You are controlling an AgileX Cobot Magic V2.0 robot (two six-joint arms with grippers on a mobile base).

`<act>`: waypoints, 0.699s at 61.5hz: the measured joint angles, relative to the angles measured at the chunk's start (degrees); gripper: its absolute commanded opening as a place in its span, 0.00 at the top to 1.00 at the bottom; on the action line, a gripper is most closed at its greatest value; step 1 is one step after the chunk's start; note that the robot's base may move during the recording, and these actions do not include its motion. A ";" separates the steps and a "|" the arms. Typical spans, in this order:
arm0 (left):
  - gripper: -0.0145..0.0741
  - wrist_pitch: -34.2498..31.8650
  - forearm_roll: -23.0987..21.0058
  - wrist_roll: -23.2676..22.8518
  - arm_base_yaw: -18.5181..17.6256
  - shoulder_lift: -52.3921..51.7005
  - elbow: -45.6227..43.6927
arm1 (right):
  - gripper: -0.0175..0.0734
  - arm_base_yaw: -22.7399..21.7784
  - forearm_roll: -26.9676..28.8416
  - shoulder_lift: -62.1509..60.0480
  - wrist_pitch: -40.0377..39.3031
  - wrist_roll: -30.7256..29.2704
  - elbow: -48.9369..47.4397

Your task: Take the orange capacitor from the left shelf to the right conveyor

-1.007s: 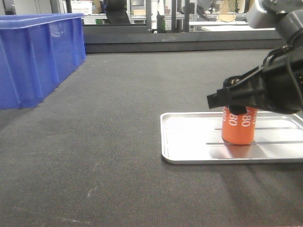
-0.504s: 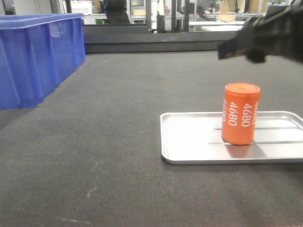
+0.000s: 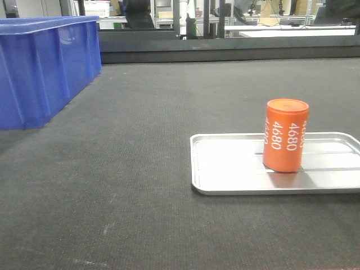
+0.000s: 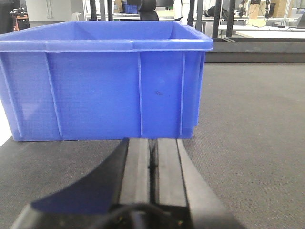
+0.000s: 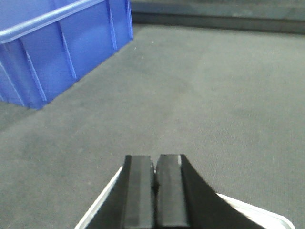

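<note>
The orange capacitor (image 3: pixel 287 135) stands upright in front of you, a short cylinder with a flat, slightly rimmed top and white "4680" numerals running vertically down its side. Its base rests on a shallow silver tray (image 3: pixel 236 169), towards the tray's right half, and nothing is touching it. The tray lies flat on the right conveyor (image 3: pixel 140 140), a wide belt of dark charcoal textured material that fills most of the front view. A blue plastic bin (image 3: pixel 42 67) sits on the belt at the far left, well apart from the capacitor. Your left gripper (image 4: pixel 152 162) has its two black fingers pressed together, empty, pointing at the bin's near wall. Your right gripper (image 5: pixel 154 191) is likewise closed on nothing; a pale edge beneath it is probably the tray's rim, though it is too cropped to be sure.
</note>
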 measured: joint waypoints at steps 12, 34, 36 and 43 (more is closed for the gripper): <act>0.95 0.00 0.00 0.00 0.00 0.00 0.00 | 0.73 0.00 0.00 0.00 0.37 0.00 0.00; 0.95 0.00 0.00 0.00 0.00 0.00 0.00 | 0.74 -15.79 0.00 -10.06 -0.57 -2.62 2.19; 0.95 0.00 0.00 0.00 0.00 0.00 0.00 | 0.74 -18.81 0.00 -12.52 -0.57 -2.97 2.97; 0.95 0.00 0.00 0.00 0.00 0.00 0.00 | 0.74 -24.65 0.00 -20.35 -0.57 -4.84 6.38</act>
